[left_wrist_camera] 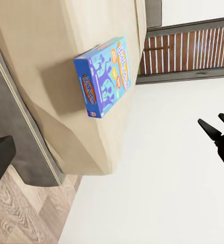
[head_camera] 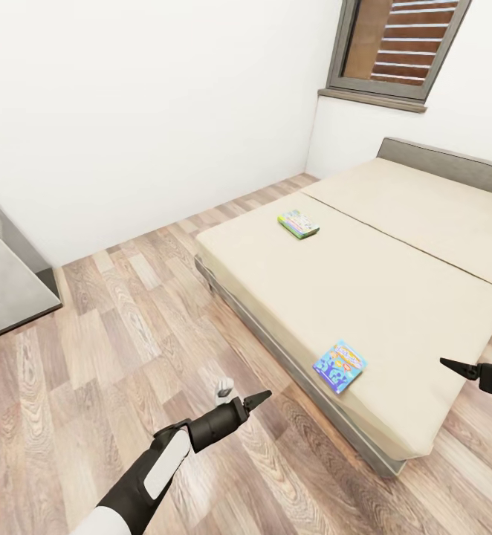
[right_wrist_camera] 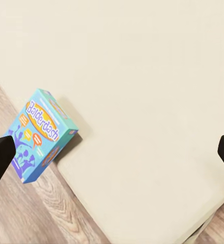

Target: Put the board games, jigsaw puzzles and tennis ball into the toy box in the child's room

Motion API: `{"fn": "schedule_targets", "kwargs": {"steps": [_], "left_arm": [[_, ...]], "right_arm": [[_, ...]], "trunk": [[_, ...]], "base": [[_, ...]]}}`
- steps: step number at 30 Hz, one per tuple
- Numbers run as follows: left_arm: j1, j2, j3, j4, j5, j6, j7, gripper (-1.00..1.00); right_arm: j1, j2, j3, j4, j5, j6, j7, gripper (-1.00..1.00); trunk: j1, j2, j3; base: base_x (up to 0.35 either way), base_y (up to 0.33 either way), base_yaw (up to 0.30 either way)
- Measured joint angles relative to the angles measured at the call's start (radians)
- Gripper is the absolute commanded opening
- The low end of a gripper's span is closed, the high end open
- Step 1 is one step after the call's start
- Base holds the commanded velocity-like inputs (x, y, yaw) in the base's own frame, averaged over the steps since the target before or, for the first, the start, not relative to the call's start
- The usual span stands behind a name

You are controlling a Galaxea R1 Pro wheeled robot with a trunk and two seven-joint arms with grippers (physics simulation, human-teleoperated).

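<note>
Legible text: "Balderdash", in white letters on an orange oval band, printed on the lid of the blue board game (right_wrist_camera: 39, 136) lying at the edge of the bed (right_wrist_camera: 152, 76). The same title shows on that box from the left wrist view, too blurred there to read letter by letter. The green-edged board game (head_camera: 299, 224) farther up the bed carries print too small to read.

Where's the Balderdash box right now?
In the head view the Balderdash box lies flat on the bed, at the near edge closest to the robot, between the two pincers and nearer the left pincer; the green-edged game sits farther up the bed.
</note>
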Motion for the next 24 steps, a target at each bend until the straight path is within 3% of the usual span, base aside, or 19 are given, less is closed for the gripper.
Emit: {"fn": "schedule_targets", "kwargs": {"steps": [24], "left_arm": [[0.001,-0.016,0.000,0.001,-0.001,0.000,0.003,1.00]], "right_arm": [[-0.007,-0.016,0.001,0.000,0.000,0.029,0.000,1.00]], "trunk": [[0.000,0.000,-0.002]], "base": [[0.000,0.000,0.000]]}}
